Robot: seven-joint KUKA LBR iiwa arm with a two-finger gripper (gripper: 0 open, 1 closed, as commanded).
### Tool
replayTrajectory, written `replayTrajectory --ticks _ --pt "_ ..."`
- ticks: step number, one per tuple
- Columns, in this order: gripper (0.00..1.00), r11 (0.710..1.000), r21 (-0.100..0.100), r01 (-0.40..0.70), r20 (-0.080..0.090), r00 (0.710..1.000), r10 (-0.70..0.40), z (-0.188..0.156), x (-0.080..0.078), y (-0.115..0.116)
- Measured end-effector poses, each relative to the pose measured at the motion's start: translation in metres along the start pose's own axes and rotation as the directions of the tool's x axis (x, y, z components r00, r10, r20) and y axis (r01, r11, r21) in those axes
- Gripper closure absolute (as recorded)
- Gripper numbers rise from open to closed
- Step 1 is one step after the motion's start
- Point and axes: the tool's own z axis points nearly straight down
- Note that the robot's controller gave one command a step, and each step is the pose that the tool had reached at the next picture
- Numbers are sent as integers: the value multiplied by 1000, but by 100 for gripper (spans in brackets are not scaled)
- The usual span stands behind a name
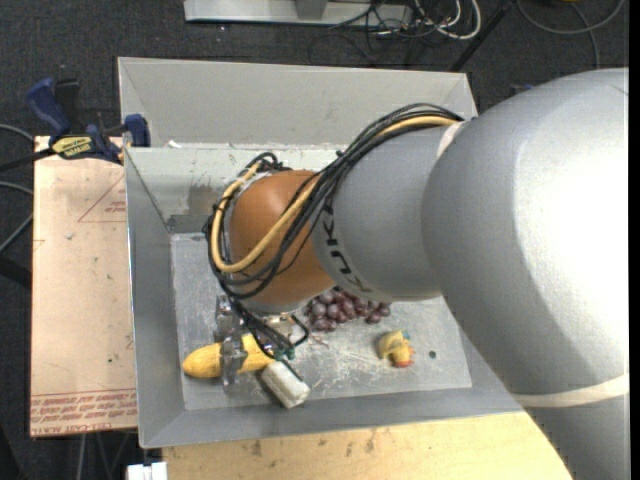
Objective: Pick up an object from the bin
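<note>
In the bin (150, 298) I count four loose things: one yellow banana (203, 362), one white cylinder (287, 388), one bunch of purple grapes (345, 310) and one small yellow-and-red fruit (396, 348). Whatever lies under the arm I can't count from here.

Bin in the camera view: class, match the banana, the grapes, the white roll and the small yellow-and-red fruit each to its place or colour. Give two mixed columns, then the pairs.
1 banana
2 grapes
3 white roll
4 small yellow-and-red fruit

A dark purple, in the middle
B farthest right, lying alone
C at the hand, lower left
D lowest in the view, just right of the banana

Pairs: 1-C, 2-A, 3-D, 4-B
</note>
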Motion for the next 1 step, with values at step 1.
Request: replayTrajectory --ticks 1 --pt "100 1000 -1 -10 1 1000 10 10 11 5"
